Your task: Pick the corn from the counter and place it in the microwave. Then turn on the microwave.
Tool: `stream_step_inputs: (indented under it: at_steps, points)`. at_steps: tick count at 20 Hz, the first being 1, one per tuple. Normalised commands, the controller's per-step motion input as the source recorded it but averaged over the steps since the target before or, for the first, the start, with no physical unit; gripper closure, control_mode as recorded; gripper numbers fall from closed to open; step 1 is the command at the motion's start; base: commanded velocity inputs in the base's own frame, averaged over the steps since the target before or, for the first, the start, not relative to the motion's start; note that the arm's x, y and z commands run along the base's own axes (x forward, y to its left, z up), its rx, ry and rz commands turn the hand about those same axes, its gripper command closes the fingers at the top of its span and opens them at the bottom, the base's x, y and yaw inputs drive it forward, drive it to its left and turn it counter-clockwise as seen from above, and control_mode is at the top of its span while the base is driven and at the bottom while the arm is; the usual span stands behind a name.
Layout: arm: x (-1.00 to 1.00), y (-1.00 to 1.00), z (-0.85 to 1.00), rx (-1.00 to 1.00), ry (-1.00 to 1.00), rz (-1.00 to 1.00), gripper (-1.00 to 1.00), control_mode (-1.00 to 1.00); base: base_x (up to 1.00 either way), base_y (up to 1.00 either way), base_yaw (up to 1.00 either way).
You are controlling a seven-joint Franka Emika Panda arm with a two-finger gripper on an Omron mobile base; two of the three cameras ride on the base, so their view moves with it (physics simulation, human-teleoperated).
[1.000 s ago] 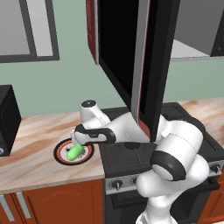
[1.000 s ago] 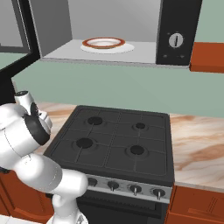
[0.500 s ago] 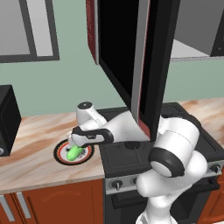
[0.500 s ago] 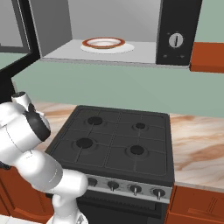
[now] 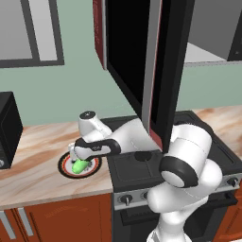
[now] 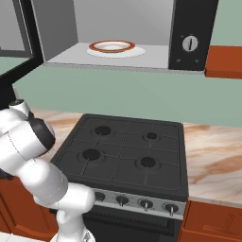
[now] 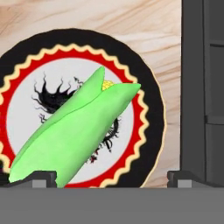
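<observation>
While the gripper [image 7: 111,177] hangs with jaws spread wide and empty right above it, the corn [image 7: 76,133] lies on the plate [image 7: 148,94] on the counter [image 5: 33,165], its long axis slanting away from the left fingertip

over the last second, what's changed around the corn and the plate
The gripper has come down closer over the corn, its hand sinking from above the plate toward it, jaws open and nothing taken hold of. In the hand view the corn lies mostly beyond the fingertips, toward the left one. The corn, the plate, the counter and the open microwave with its own plate stayed as they were.
</observation>
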Motion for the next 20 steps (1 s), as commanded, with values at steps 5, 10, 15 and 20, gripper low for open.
stream_step_inputs:
  at_steps: [5,10,15,20]
  points:
    - [0.0,0.12,0.0,0.0,-0.01,-0.01,-1.0,-1.0,0.0,0.0,0.0]
    - [0.0,0.11,-0.04,0.0,-0.02,-0.02,-1.0,-1.0,0.0,0.0,0.0]
    - [0.0,0.08,-0.02,0.0,-0.04,-0.02,-1.0,-1.0,0.0,0.0,0.0]
    - [0.0,0.06,-0.01,0.0,-0.03,-0.03,-1.0,-1.0,0.0,0.0,0.0]
